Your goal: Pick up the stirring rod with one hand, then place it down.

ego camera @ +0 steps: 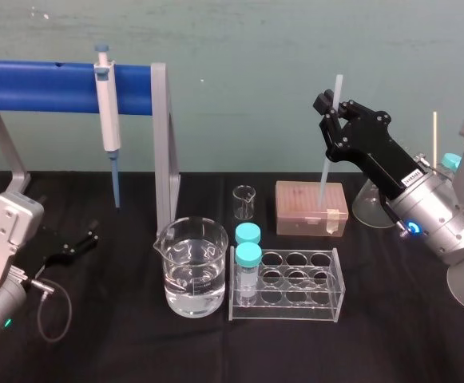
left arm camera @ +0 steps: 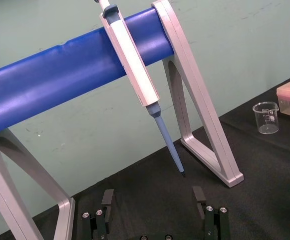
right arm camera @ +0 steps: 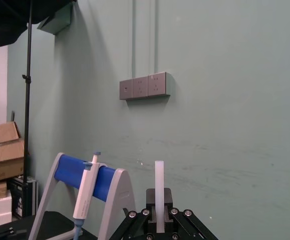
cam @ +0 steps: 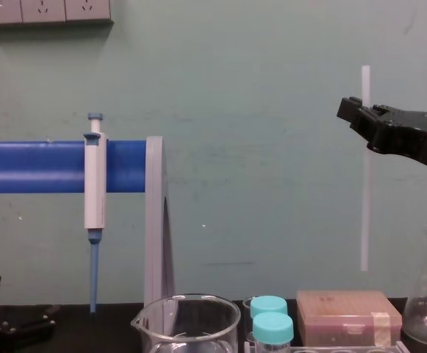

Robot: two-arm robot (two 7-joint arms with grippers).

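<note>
Lifting is done: right hand (ego camera: 334,110) clamped on the upright stirring rod (ego camera: 327,155) above the surface (ego camera: 136,351); placing remains; left hand (left arm camera: 153,200) parked, fingers (left arm camera: 107,200) apart.

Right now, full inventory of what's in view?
stirring rod: 1, translucent white, upright, raised right
stand: 1, blue bar, grey legs, rear left
pipette: 1, white, blue tip, hanging on stand
large beaker: 1, clear, front centre
tube rack: 1, clear, front centre-right
vials: 2, teal caps, in rack
small beaker: 1, clear, behind rack
tip box: 1, pinkish, behind rack
flask: 1, clear, rear right
left gripper: 1, black, open, low left
right gripper: 1, black, raised right, gripping rod
</note>
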